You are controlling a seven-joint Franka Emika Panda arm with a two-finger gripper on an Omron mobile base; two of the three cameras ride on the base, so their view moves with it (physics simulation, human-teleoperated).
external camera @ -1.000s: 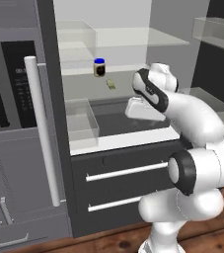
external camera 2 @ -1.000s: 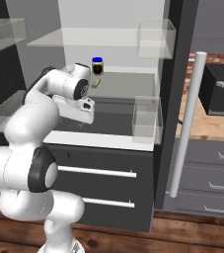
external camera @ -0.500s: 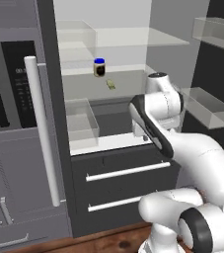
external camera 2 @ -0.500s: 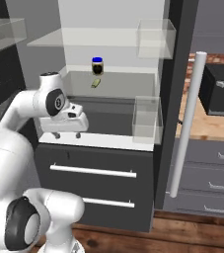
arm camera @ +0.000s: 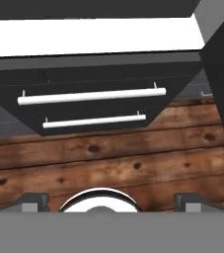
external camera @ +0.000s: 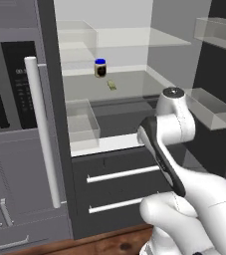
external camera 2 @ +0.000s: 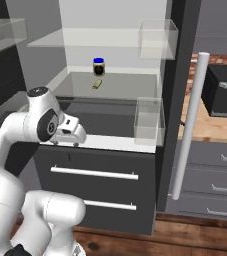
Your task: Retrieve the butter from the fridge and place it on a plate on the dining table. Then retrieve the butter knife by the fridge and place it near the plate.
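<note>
The fridge (external camera: pixel 119 159) stands open, its white inside lit. The butter (external camera: pixel 112 85), a small pale stick, lies on the middle shelf just in front of a dark jar with a blue lid (external camera: pixel 100 67); from the right both show again, butter (external camera 2: pixel 98 84) and jar (external camera 2: pixel 99 66). My gripper (external camera 2: pixel 65 143) hangs well below and in front of that shelf, at the white ledge above the drawers, pointing down. In the hand view the gripper (arm camera: pixel 112 201) is open, fingertips (arm camera: pixel 34 200) far apart, nothing between them. Plate, dining table and butter knife are out of view.
Two dark drawers with white bar handles (arm camera: pixel 91 96) sit under the shelves, above a wooden floor (arm camera: pixel 113 158). Clear bins (external camera: pixel 82 122) (external camera 2: pixel 149 120) hang on the open fridge doors. The long white door handle (external camera 2: pixel 187 125) rises right of the opening. A microwave cabinet (external camera: pixel 5 84) is at left, a wooden counter (external camera 2: pixel 210 125) at right.
The arm has folded back and down from shelf height. The hand has swung from facing into the fridge to facing the floor. The jaws stayed open.
</note>
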